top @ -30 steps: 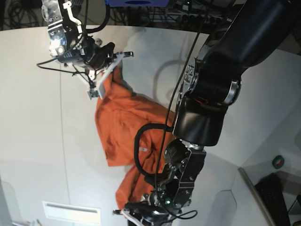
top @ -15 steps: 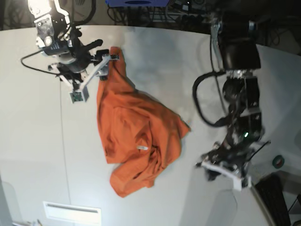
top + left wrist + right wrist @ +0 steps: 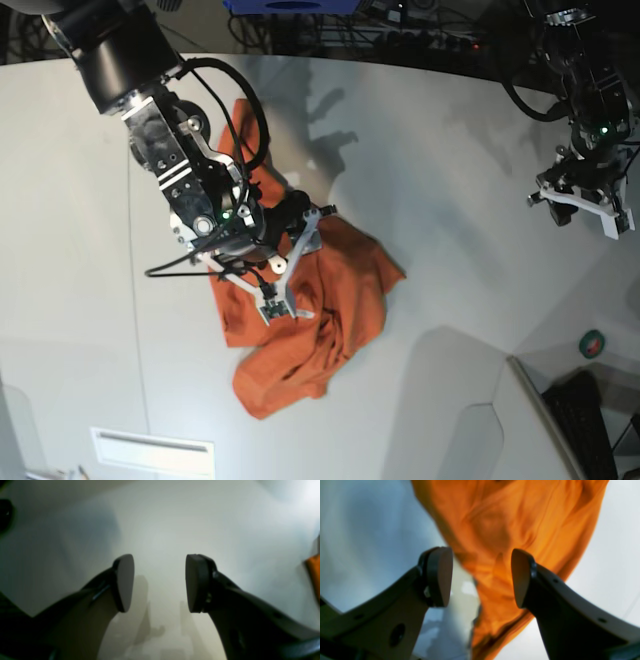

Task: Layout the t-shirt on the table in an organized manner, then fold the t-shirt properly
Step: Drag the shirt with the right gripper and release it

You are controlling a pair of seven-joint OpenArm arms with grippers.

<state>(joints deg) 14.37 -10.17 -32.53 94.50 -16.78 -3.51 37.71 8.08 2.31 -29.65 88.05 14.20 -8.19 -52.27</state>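
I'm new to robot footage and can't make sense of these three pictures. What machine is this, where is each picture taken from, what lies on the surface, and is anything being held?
It is a robot with two arms, each ending in a two-fingered gripper. One picture looks down on the whole white table from above. The other two come from small cameras on the wrists, looking out between the fingers.

A crumpled orange t-shirt lies on the table. The right gripper hovers over it with its jaws apart; cloth shows between the fingers, but they are not pinching it. The left gripper is far off to the side, open over bare table, with only a sliver of orange at the picture's edge. So nothing is held.
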